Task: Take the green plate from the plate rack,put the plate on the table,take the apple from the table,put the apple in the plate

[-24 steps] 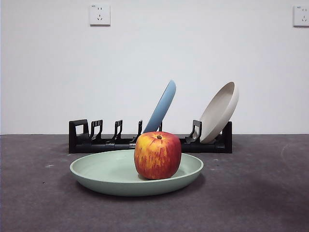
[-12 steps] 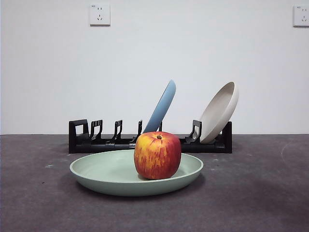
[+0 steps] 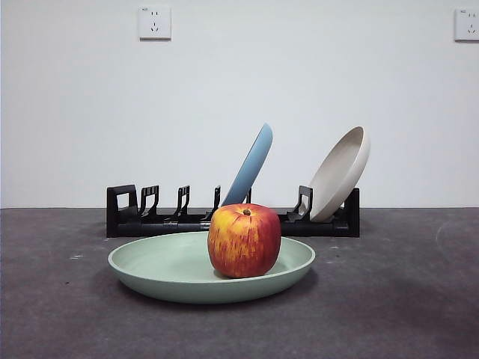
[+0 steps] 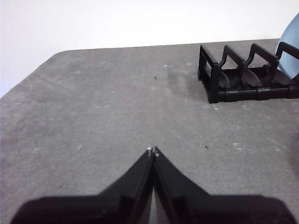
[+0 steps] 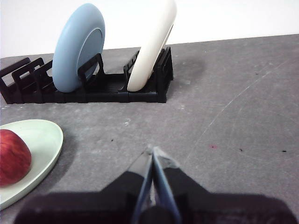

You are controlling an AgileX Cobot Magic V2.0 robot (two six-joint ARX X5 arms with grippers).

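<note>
The green plate (image 3: 179, 273) lies flat on the dark grey table (image 3: 404, 299) in front of the black plate rack (image 3: 161, 217). The red apple (image 3: 244, 240) sits upright in the plate, right of its middle. The right wrist view shows the plate's edge (image 5: 44, 140) and part of the apple (image 5: 11, 156). My left gripper (image 4: 153, 150) is shut and empty over bare table, apart from the rack's end (image 4: 233, 79). My right gripper (image 5: 152, 150) is shut and empty, off to the side of the plate. Neither gripper shows in the front view.
A light blue plate (image 3: 251, 164) and a beige plate (image 3: 340, 173) lean in the rack's slots; both show in the right wrist view, the blue plate (image 5: 77, 46) and the beige plate (image 5: 152, 44). A white wall with two sockets stands behind.
</note>
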